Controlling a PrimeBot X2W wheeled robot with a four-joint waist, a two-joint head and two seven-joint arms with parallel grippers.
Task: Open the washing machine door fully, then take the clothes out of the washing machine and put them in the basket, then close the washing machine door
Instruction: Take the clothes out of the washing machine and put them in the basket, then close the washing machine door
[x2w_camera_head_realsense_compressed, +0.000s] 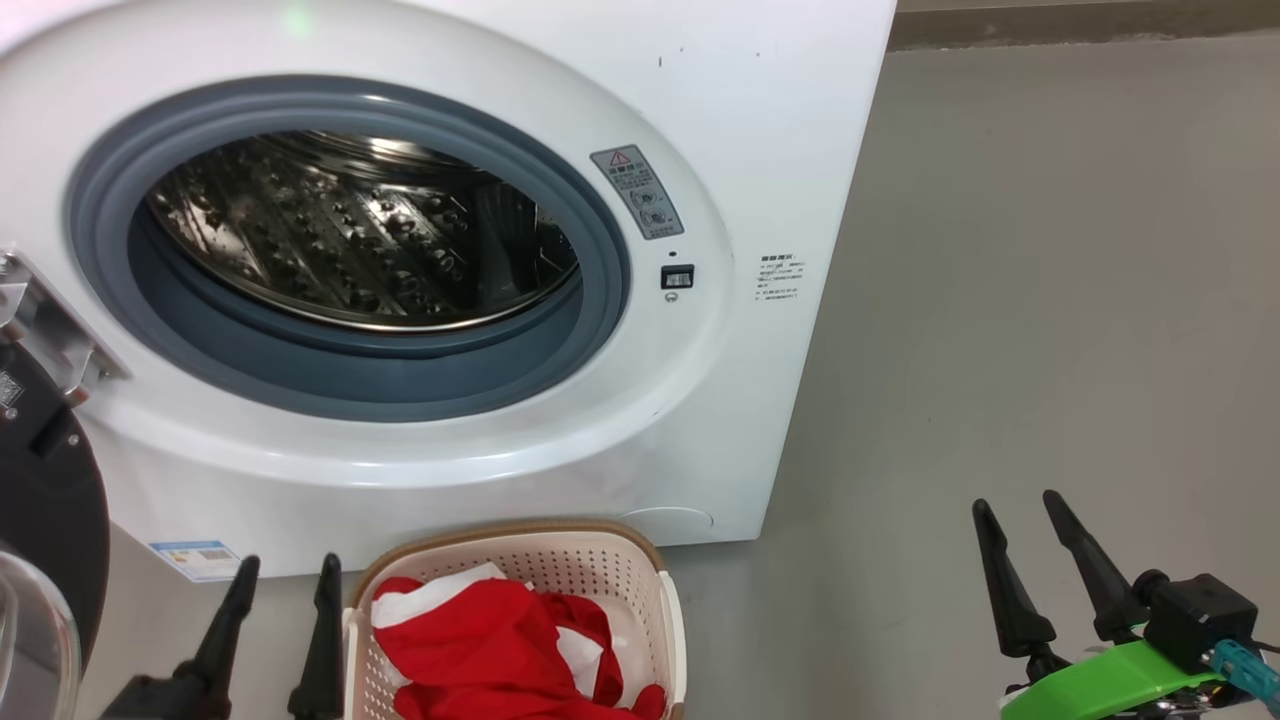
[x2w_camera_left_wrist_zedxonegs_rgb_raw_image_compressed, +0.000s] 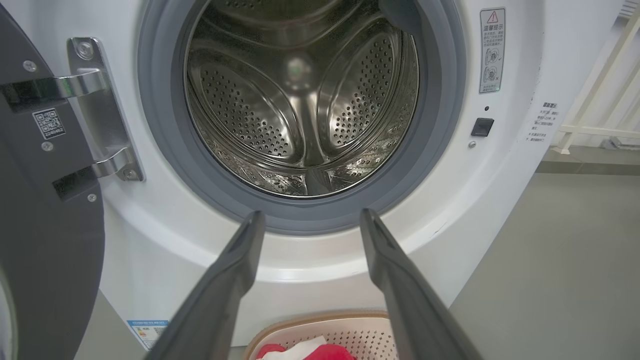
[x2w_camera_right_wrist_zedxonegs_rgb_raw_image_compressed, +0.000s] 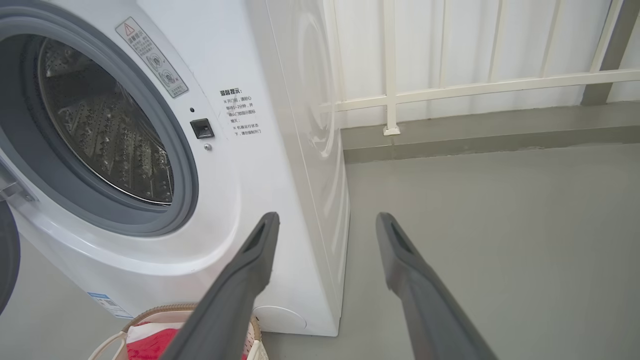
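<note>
The left gripper (x2w_camera_head_realsense_compressed: 289, 565) is being held nearest, released and empty, low before the washing machine (x2w_camera_head_realsense_compressed: 760, 150). The right gripper (x2w_camera_head_realsense_compressed: 1015, 502) is being held spread and empty too, off the washing machine's right front corner. The red and white clothes (x2w_camera_head_realsense_compressed: 480, 640) are being carried in the basket (x2w_camera_head_realsense_compressed: 600, 530), which is set at the foot of the washing machine. Farther in, the drum (x2w_camera_head_realsense_compressed: 370, 240) is being shown bare, so door closing is judged to be due. The washing machine door (x2w_camera_head_realsense_compressed: 50, 500) is being seen swung wide on the washing machine's left hinge, leftward of the left gripper, which is judged the nearer.
</note>
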